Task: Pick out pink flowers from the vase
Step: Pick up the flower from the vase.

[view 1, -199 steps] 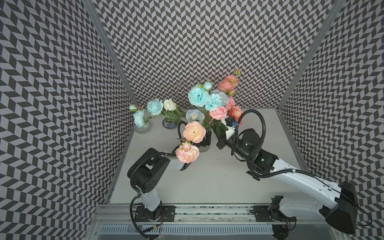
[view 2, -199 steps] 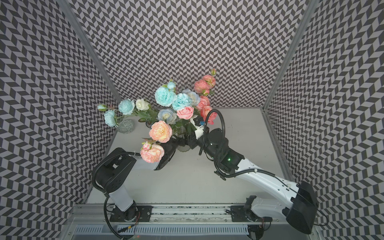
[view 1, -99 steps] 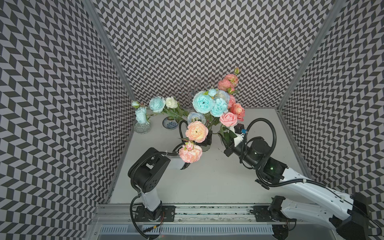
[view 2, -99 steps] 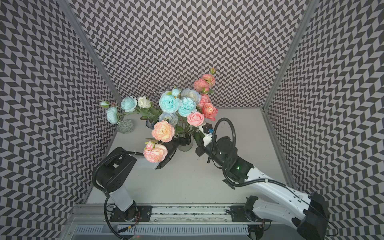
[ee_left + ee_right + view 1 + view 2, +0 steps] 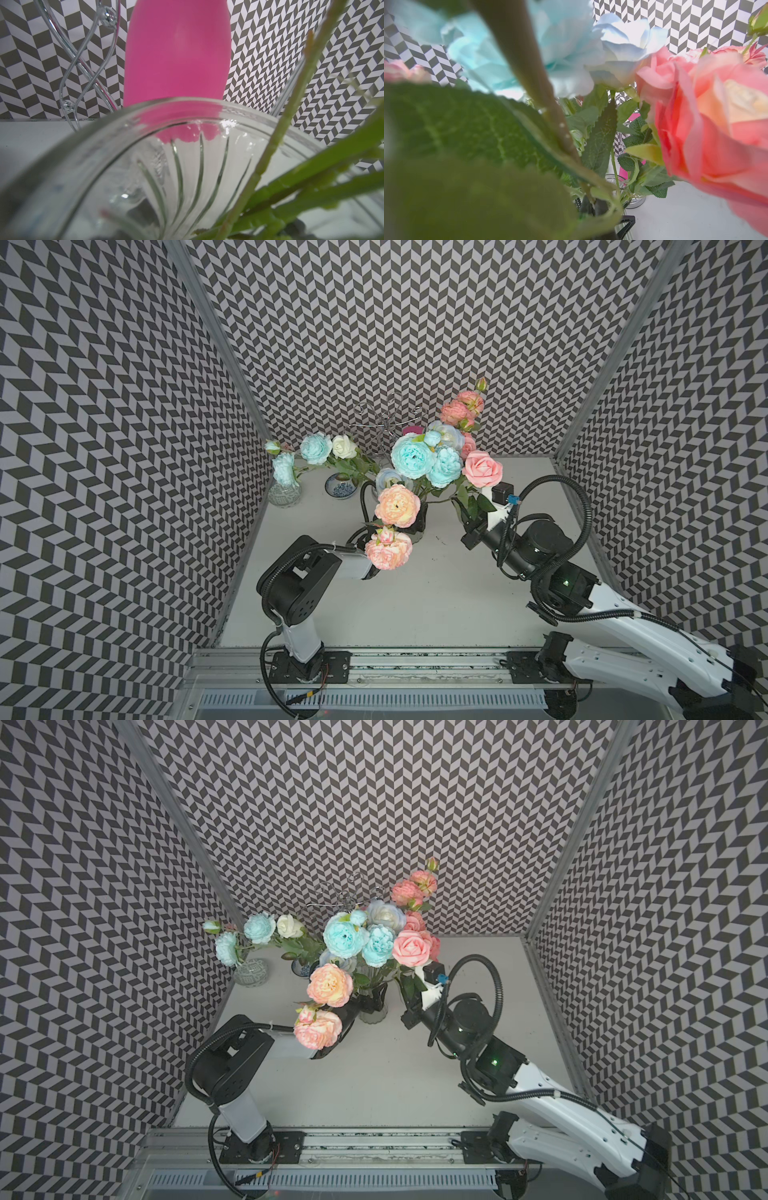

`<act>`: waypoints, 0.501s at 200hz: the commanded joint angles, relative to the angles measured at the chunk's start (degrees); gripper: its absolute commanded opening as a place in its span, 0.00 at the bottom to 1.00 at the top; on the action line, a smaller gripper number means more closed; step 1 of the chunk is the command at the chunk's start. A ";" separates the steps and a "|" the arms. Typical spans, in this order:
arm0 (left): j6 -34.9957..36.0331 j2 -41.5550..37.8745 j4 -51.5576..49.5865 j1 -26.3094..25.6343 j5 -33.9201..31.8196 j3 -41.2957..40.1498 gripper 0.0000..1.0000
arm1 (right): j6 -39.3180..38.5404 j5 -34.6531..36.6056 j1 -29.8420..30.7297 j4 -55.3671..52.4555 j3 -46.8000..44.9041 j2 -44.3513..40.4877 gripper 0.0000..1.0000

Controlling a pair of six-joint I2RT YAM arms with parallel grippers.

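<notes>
Right claw (image 5: 591, 206): pressed together on the green stem of the pink rose (image 5: 482, 468), pinching it low, under the leaves. I judge this grip lets the bloom follow a lift without crushing petals.
Pink rose: its head sits above my right wrist camera, off to the right of the vase (image 5: 373, 1014). Whether the stem's foot has cleared the rim I cannot tell.
Left claw (image 5: 372, 999): its black jaws flank the vase neck, but I cannot tell whether they press the glass. I read it as bracing the vase against tipping.
Vase: upright, mid-bench, nearer the far edge, with stems inside.
Yet to pull: two peach peonies (image 5: 397, 506) drooping over my left arm, and a coral cluster (image 5: 462, 408) standing tallest.
Turquoise blooms (image 5: 412, 456): crowded just beside the rose, so their leaves could snag it.
Leaf (image 5: 467, 128): blocks much of my right wrist view.
Far left corner: patterned glass bowl (image 5: 284, 495) under turquoise and white blooms, with a small blue dish (image 5: 341, 486) near it.
Far edge: wire stand (image 5: 388, 423) and magenta goblet (image 5: 176, 52), behind the vase and apart from my pull.
</notes>
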 commanded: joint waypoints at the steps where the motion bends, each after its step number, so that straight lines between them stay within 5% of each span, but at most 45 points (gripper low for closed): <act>1: -4.28 2.11 -3.84 0.02 0.37 0.12 0.92 | 1.08 1.21 0.08 1.48 -0.50 -1.20 0.00; 100: -3.55 3.24 -4.08 0.02 -0.42 0.35 0.92 | 2.28 3.70 0.12 -12.42 12.18 -5.78 0.00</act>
